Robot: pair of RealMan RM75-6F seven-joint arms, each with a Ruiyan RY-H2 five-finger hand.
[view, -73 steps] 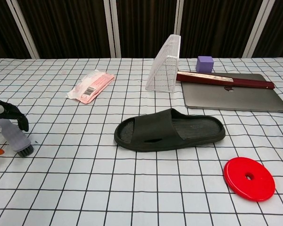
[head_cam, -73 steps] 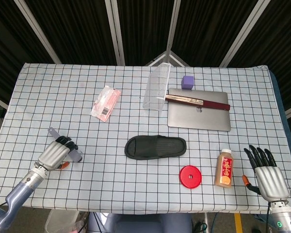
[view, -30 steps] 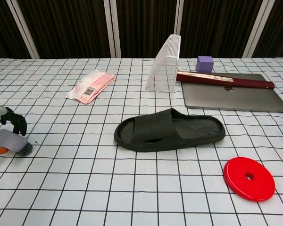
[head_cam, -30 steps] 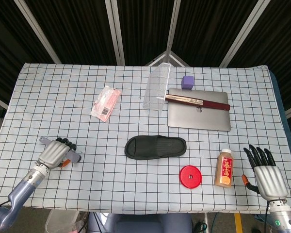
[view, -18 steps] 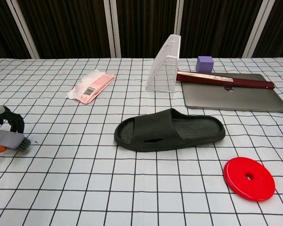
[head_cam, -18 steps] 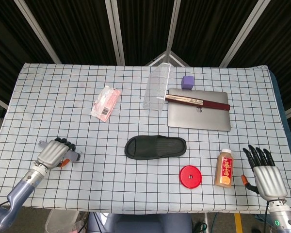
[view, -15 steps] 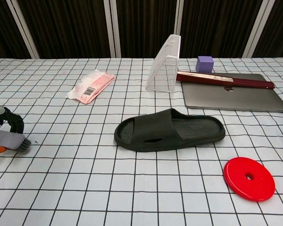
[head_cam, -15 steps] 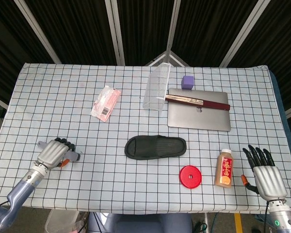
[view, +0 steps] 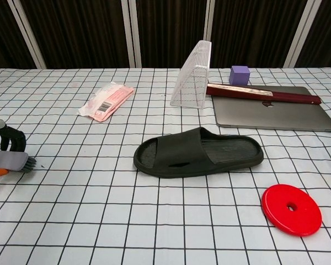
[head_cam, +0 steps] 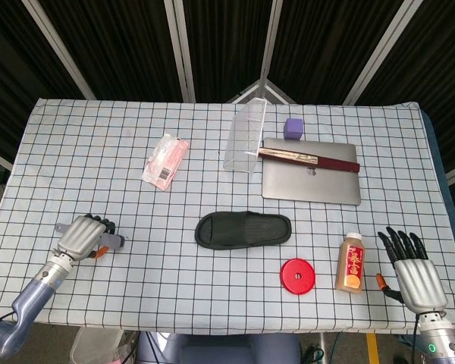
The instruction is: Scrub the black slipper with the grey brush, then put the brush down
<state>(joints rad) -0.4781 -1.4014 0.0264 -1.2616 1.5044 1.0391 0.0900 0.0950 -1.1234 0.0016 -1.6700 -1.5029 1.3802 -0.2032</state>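
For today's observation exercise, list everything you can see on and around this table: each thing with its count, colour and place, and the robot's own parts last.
slipper: 1, black, centre of table
brush: 1, grey, left edge, in left hand
packet: 1, pink, left of centre, far side
wire basket: 1, clear white, tipped up, beside laptop
laptop: 1, silver, closed, right far side
long box: 1, dark red, on laptop
cube: 1, purple, behind laptop
disc: 1, red, near edge, right of slipper
bottle: 1, amber, white cap, right of disc
tablecloth: 1, white with black grid
left hand: holds brush, low at left edge
right hand: fingers spread, near right corner
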